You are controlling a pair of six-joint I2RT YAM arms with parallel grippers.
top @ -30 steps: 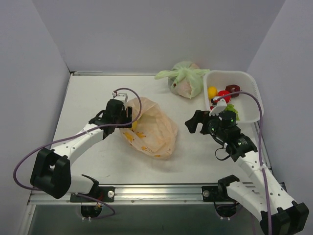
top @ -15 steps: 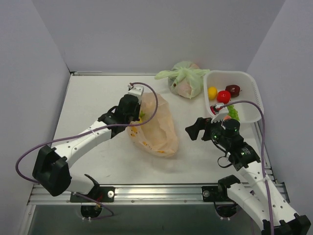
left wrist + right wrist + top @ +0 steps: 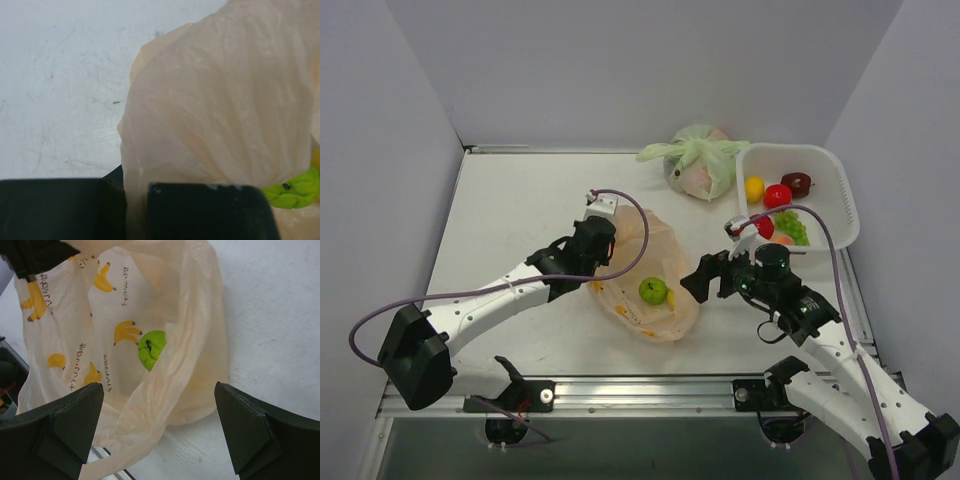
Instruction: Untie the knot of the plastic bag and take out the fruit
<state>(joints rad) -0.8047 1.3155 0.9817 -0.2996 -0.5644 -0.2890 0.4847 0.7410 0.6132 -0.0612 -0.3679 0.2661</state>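
The step in hand, as I judge it, is taking out the fruit. The plastic bag lies at the middle of the table, its mouth gaping toward 3 o'clock. No knot shows, so it seems already undone.

The left fingers are pinched tight on the film at the bag's 10 o'clock edge. The right fingers are spread wide and hold nothing, just beside the mouth at 3 o'clock. One green fruit sits inside on the lower layer of film.

To do it well, the left arm should hold the upper edge up and back toward 10 o'clock so the mouth does not sag. The right arm should go in low toward 9 o'clock, straddle the fruit and take the fruit alone, not the film beneath it. The white basket at 2 o'clock already has fruit in it and looks like the place to set it.

The left wrist view cuts off the fingertips, so how much film they have is unclear. Folds may hide more fruit. What is in the pale green bag at 12 o'clock is hard to make out.
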